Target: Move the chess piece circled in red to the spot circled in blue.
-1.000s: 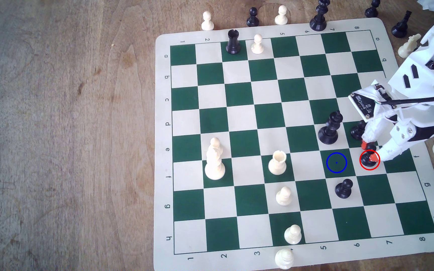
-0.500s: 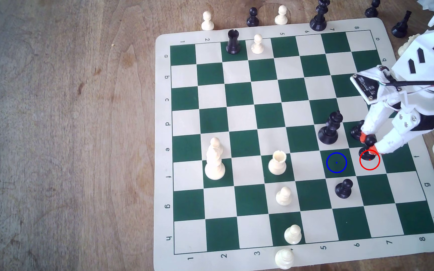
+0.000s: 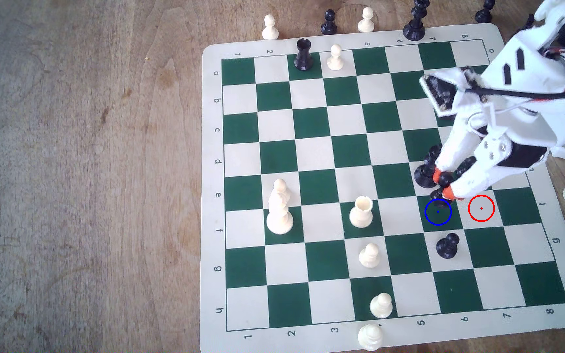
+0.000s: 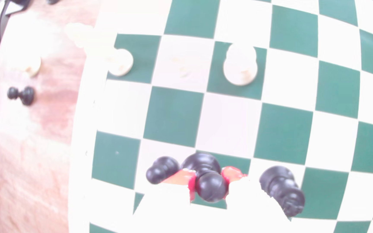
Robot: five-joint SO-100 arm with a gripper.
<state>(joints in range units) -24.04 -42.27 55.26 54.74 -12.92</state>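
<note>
the white gripper with orange tips [image 3: 443, 183] has carried the small glossy black pawn [image 3: 440, 190], clenched by its round head, off the red-ringed cream square [image 3: 481, 208] to just above the blue-ringed dark green square [image 3: 438, 217]; lowering and release remain.

The worktop [image 3: 87, 169] is wood, brown with visible grain, stains and a dull, worn finish. On it lies the board [image 3: 342, 135], a thin flexible mat with a matt printed surface of dark green and cream squares and rounded corners. The black pawn [image 3: 440, 190] looks like glossy plastic; in the wrist view its round head [image 4: 211, 187] shines with soft highlights. Beside it, the black king [image 3: 425, 169] has the same smooth, shiny finish. The cream pieces, such as the rook [image 3: 361, 212] farther along the board from the pawn, look smooth with a softer sheen. The hand [image 3: 443, 185] is white moulded plastic with orange, rubbery-looking tips and small bright metal screws.
</note>
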